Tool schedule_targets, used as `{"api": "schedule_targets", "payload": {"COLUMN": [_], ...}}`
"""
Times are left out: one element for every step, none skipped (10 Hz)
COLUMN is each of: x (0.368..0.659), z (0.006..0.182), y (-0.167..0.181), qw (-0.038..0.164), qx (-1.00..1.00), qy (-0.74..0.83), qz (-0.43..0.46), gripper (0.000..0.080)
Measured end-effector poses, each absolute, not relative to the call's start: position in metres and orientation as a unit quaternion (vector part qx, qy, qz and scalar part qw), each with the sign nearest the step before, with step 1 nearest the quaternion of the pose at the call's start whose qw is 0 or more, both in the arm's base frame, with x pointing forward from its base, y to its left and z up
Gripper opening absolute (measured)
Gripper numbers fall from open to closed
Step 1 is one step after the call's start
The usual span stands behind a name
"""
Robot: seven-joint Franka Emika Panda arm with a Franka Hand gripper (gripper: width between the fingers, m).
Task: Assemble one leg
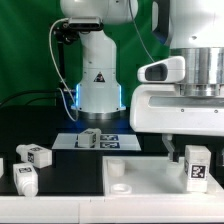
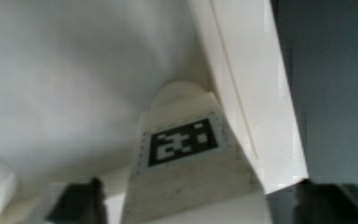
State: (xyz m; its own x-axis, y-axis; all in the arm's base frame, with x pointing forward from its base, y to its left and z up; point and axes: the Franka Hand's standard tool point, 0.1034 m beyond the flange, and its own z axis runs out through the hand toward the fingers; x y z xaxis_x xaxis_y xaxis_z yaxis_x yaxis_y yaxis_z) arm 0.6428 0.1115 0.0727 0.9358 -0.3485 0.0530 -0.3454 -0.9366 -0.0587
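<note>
A black table (image 1: 60,130) under a green backdrop fills the exterior view, with the arm's white base at twelve o'clock and the marker board (image 1: 100,140) lying flat just in front of it. The gripper (image 1: 190,150) hangs at about four o'clock, and directly under it stands the leg (image 1: 197,165), upright, its long axis vertical and its tag facing the camera. The wrist view agrees: the leg (image 2: 194,150) runs lengthwise away from the camera between the two dark fingertips (image 2: 78,200), which stand open at its sides, and the pads do not yet press it. The leg's lower end sits in a corner socket of the large flat white slab (image 1: 140,185), whose other socket (image 1: 116,170) shows at about six o'clock, well apart from the leg toward the exterior view's left. My judgement is that the coming move is a turn: the upright leg must be gripped and screwed into its socket with its axis kept vertical. Two more legs (image 1: 35,155) lie loose at eight to nine o'clock, away from the arm.
</note>
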Motion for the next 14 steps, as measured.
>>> {"api": "schedule_targets", "payload": {"x": [0.6427, 0.6427, 0.6428, 0.6427, 0.6419, 0.6408, 0.6424, 0.6428, 0.6423, 0.642, 0.642, 0.6418, 0.6416, 0.6407], "z": [0.0727, 0.0727, 0.0727, 0.0726, 0.0722, 0.072, 0.072, 0.0718, 0.0716, 0.0715, 0.0715, 0.071, 0.0707, 0.0702], "y": [0.1119, 0.1113, 0.1111, 0.111, 0.1116, 0.1111, 0.1096, 0.107, 0.1076, 0.1082, 0.108, 0.1082, 0.1093, 0.1119], "qw": [0.026, 0.027, 0.028, 0.029, 0.028, 0.028, 0.035, 0.044, 0.05, 0.05, 0.05, 0.05, 0.05, 0.042], "qx": [-0.977, -0.967, -0.959, -0.951, -0.919, -0.876, -0.83, -0.784, -0.738, -0.712, -0.713, -0.714, -0.718, -0.783], "qy": [0.207, 0.252, 0.28, 0.305, 0.391, 0.481, 0.557, 0.619, 0.673, 0.7, 0.7, 0.698, 0.694, 0.62], "qz": [-0.03, -0.029, -0.028, -0.028, -0.024, -0.018, -0.012, -0.003, 0.003, 0.003, 0.003, 0.003, 0.003, -0.006], "gripper": [0.0397, 0.0284, 0.0284, 0.0284, 0.0284, 0.0284, 0.0284, 0.0284, 0.0284, 0.0284, 0.0284, 0.0336, 0.0549, 0.0549]}}
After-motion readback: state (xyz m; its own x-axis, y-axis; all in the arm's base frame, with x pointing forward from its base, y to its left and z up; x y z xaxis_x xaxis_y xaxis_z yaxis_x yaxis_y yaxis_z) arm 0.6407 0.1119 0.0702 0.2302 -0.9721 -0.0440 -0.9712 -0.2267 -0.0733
